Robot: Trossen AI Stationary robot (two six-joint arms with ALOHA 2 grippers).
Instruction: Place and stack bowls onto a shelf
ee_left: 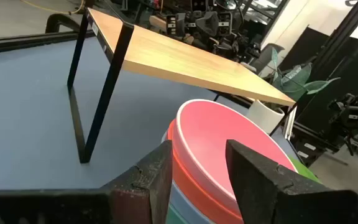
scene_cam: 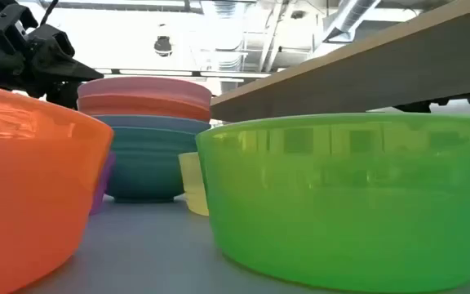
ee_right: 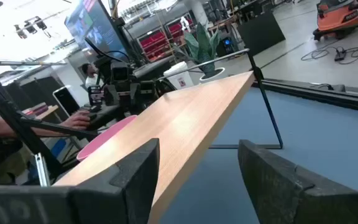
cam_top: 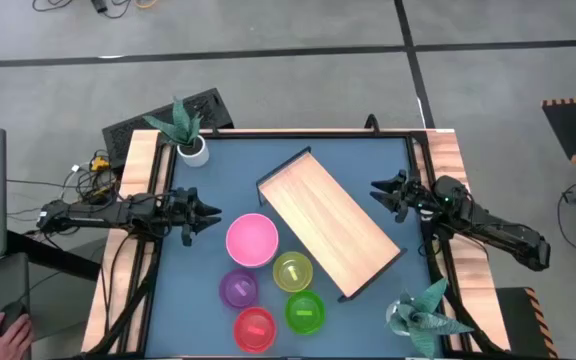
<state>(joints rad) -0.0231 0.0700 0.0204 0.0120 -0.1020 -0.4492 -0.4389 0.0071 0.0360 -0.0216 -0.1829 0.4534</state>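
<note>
The light-wood shelf (cam_top: 328, 222) with its black frame stands slantwise on its legs mid-table. A stack of larger bowls topped by a pink one (cam_top: 252, 240) rests on the table by the shelf's left end, with teal bowls (scene_cam: 145, 167) at the bottom. Nearer lie small purple (cam_top: 238, 288), yellow-green (cam_top: 292, 271), red (cam_top: 255, 328) and green (cam_top: 305, 312) bowls. My left gripper (cam_top: 211, 213) hovers open just left of the pink stack (ee_left: 229, 143); its fingers (ee_left: 160, 180) are short of the rim. My right gripper (cam_top: 380, 190) is open beside the shelf's right long edge (ee_right: 185, 124).
A white plant pot (cam_top: 193, 150) sits at the far left corner, and another plant (cam_top: 423, 315) at the near right corner. Wooden side rails (cam_top: 138, 170) border the blue tabletop. A person's hand (cam_top: 8, 330) shows at the lower left, off the table.
</note>
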